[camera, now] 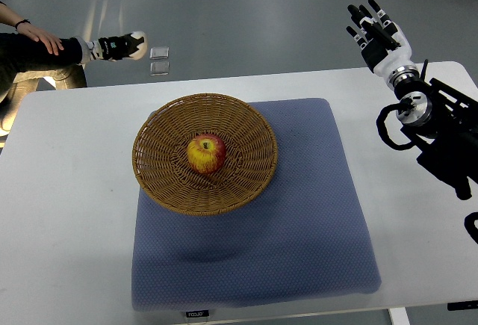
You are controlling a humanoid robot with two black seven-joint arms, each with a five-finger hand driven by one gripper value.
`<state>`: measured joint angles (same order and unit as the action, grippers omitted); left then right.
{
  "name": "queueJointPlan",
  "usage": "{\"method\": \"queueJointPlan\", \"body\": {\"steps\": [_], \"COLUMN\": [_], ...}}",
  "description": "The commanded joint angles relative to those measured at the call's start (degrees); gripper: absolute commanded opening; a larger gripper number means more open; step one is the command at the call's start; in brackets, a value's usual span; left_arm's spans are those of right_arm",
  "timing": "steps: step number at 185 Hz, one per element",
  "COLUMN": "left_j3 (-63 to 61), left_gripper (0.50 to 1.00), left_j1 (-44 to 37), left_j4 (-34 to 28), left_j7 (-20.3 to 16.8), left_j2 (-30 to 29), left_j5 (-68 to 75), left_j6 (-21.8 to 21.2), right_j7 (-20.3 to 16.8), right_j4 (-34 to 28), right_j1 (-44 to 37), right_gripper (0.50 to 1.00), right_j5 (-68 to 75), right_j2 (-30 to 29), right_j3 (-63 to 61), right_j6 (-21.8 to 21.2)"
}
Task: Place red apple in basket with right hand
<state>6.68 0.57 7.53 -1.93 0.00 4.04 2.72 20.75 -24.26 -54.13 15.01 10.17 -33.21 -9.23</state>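
A red and yellow apple (206,152) lies in the middle of a round wicker basket (160,127). The basket stands on a blue-grey mat (299,213) on the white table. My right hand (371,28) is raised past the table's far right edge, well away from the basket. Its fingers (361,19) are spread and hold nothing. The right arm (437,127) comes in from the right edge. My left arm does not show.
A seated person's hand (41,39), leg and shoe (119,45) show at the far left beyond the table. A small clear object (159,61) lies on the floor behind the table. The white table (67,213) surrounds the mat.
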Motion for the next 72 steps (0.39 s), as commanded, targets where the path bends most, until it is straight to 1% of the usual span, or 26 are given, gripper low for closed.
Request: {"method": "queueJointPlan", "body": {"steps": [1, 17, 72], "left_j3": [0.0, 0.0, 0.0], "left_gripper": [1.0, 1.0, 1.0], "left_j1": [-0.05, 0.04, 0.04], "left_j4": [0.03, 0.03, -0.06], "left_j7": [0.0, 0.0, 0.0], "left_j2": [0.0, 0.0, 0.0], "left_j5": [0.0, 0.0, 0.0], "left_j6": [0.0, -0.09, 0.0], "right_j7": [0.0, 0.0, 0.0], "right_j4": [0.0, 0.0, 0.0], "right_j1": [0.17, 0.43, 0.87], "right_gripper": [0.924, 0.924, 0.924], "right_j5": [-0.33, -0.33, -0.42], "right_j2": [0.37, 1.34, 1.78], "right_j3": [-0.1, -0.1, -0.28], "right_j6": [-0.44, -0.44, -0.44]}}
